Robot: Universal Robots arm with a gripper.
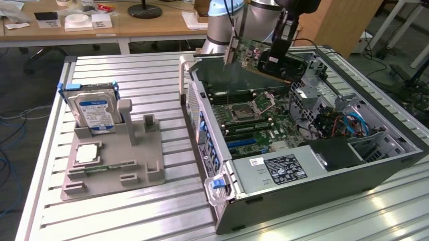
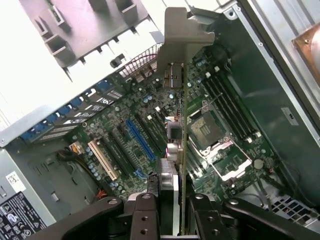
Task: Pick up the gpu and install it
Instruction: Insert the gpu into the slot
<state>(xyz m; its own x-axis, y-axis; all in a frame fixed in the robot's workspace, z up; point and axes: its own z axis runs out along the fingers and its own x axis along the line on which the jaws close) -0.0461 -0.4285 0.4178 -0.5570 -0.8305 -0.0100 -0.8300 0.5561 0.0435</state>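
Claw (image 2: 172, 207): clenched on the top edge of the gpu (image 2: 176, 132), card hanging edge-down. Gpu: judged light, stiff and thin, with fragile components; best held by bare board edges, metal bracket (image 2: 182, 35) at its far end. Location: aloft over the motherboard (image 2: 212, 135), unseated, inside the open computer case (image 1: 335, 181) on the bench (image 1: 134, 211).

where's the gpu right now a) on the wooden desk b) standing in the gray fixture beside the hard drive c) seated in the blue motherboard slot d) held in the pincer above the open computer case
d: the gpu is clamped in the pincer, hanging above the motherboard of the open computer case, not in any slot.
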